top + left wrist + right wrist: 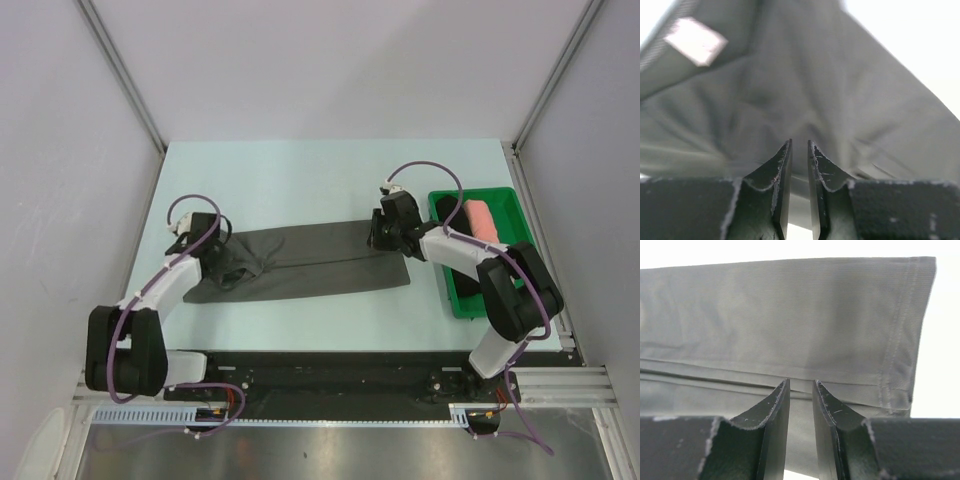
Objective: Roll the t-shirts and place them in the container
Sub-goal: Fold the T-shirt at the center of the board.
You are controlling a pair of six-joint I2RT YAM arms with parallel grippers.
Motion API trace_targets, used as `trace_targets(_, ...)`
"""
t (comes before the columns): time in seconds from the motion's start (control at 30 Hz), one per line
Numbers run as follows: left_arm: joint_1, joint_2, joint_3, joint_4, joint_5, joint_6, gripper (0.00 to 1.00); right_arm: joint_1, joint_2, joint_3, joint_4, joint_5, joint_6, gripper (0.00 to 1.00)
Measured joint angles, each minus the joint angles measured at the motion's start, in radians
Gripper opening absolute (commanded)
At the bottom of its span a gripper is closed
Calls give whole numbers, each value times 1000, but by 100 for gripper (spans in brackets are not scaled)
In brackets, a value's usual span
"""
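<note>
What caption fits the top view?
Left gripper and right gripper pinch grey trousers; pink roll in the tray.

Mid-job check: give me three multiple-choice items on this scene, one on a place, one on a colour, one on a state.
1. On the table, the green tray sits:
A) at the left edge
B) at the right side, by the right arm
C) at the far middle

2. The bright roll in the tray is:
A) salmon-pink
B) blue
C) yellow

3. The grey pair of trousers is:
A) fully rolled
B) a long flat strip
C) hanging in the air

Answers:
1. B: the tray lies beside the right arm.
2. A: pink shows against the green.
3. B: it lies unrolled on the table.
</note>
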Motion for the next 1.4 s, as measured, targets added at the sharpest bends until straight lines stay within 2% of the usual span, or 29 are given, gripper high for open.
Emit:
trace_targets(0.13, 106, 37, -42, -2, 0, -28, 26, -22, 8, -3, 0, -5, 0, 29)
trace_targets(0.23, 170, 60, -67, -10, 0, -31, 39, -34, 8, -11, 8, -7, 0, 29)
trace_targets(0.27, 184, 60, -73, -12, -1, -28, 49, -38, 8, -16, 10, -10, 0, 29)
trace_targets(0.37, 205, 60, -74, -7, 2, -12, 53, -48, 8, -28, 12, -26, 1, 29)
trace_targets(0.5, 207, 80, -74, 34, 19, 8, 50, -53, 8, -34, 16, -41, 1, 29)
trace_targets(0.7, 207, 87, -74, 94, 45, 36, 41, -55, 8, -34, 24, -52, 3, 29)
trace_targets(0.97, 207, 138, -62, 131, 42, 66, 39, -55, 8, -34, 31, -64, 8, 29)
trace_targets(1.27, 207, 164, -45, 150, 42, 77, 26, -57, 8, -34, 31, -64, 8, 28)
trace_targets(1.4, 207, 166, -43, 148, 41, 84, 15, -59, 8, -34, 31, -64, 8, 28)
